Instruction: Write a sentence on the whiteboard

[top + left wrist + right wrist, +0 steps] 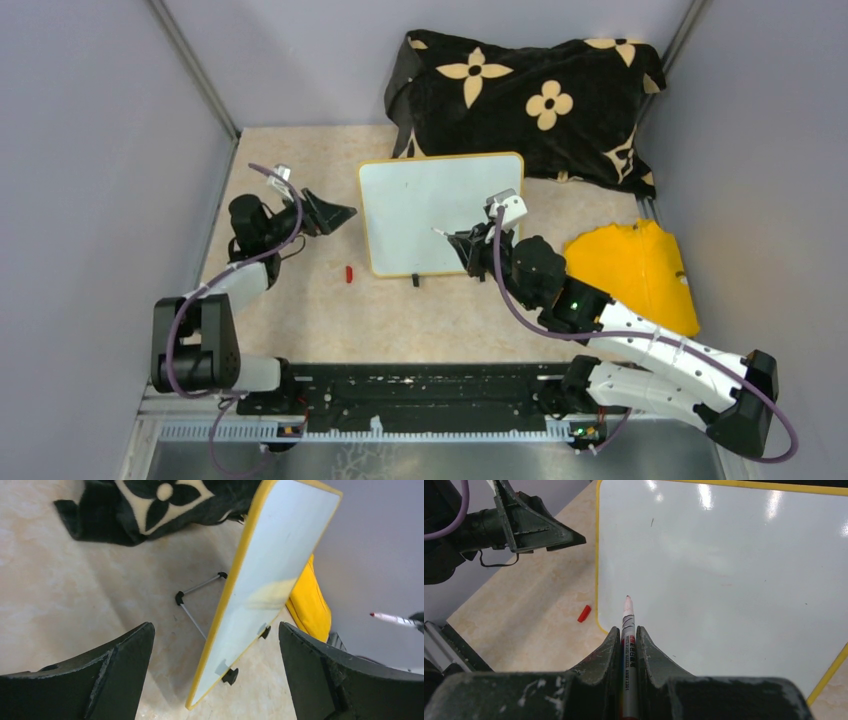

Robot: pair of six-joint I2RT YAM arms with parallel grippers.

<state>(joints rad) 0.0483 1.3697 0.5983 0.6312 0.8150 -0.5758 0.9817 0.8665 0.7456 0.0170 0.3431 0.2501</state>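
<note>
Top view: the whiteboard (pixel 440 213) is seen at frame centre on the tabletop (pixel 300 310), its yellow frame all around and one black foot at the bottom edge. The left fingers (pixel 328 212) are spread wide just left of the board, apart from it. The right fingers (pixel 466 248) are clamped on a marker (pixel 443 234) over the board's lower right part. A red cap (pixel 348 273) is seen on the tabletop, lower left of the board. A black flower cloth (pixel 520 100) is bunched at the top, touching the board's top edge. A yellow cloth (pixel 635 275) is spread at right.

Left wrist view: the left fingers (pixel 120 665) are seen wide at the bottom corners, nothing between them. The whiteboard (pixel 280 555) is seen edge-on, propped at a tilt on a wire stand (pixel 200 587) and two black clip feet (pixel 230 676). The marker (pixel 395 619) enters from the right edge, its red tip clear of the board face. The yellow cloth (pixel 310 605) is visible behind the board and the black flower cloth (pixel 160 505) at the top.

Right wrist view: the marker (pixel 628 630) is gripped tight between the right fingers (pixel 599 665), tip pointed up-frame at the board's lower left corner. Contact with the board cannot be told here. The whiteboard (pixel 734 570) fills the right of the frame, glossy white with a few small specks. The red cap (pixel 584 613) is just left of the frame edge. The left fingers (pixel 539 530) are seen at upper left.
</note>
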